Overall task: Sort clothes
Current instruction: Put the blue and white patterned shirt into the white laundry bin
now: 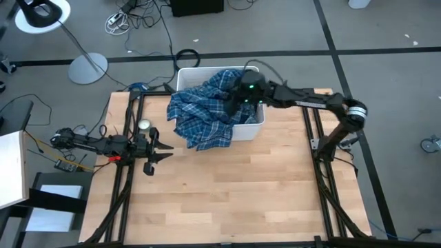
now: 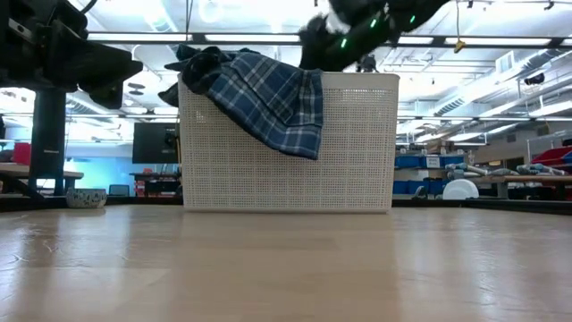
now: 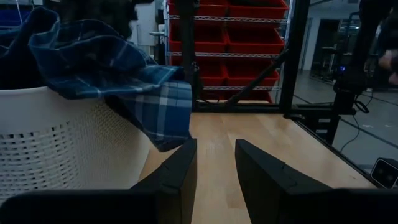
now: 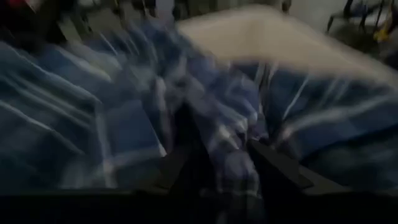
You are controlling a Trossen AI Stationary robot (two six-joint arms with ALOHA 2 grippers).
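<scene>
Right gripper (image 1: 238,102) over white bin (image 1: 253,127), fingers parted slightly, plaid shirt (image 1: 203,114) between them; grip unclear. Left gripper (image 1: 164,152) open, empty, beside bin.

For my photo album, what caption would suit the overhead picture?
Right gripper over a plaid shirt draped across the white bin; left gripper waits open above the table.

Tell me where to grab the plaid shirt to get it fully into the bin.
Grip the shirt by the flap hanging outside the bin's front wall, probably from the left side. That part drapes loose over the rim towards the table, clear of the mesh, so the left gripper, which faces it, could pinch it and lift it in.
</scene>
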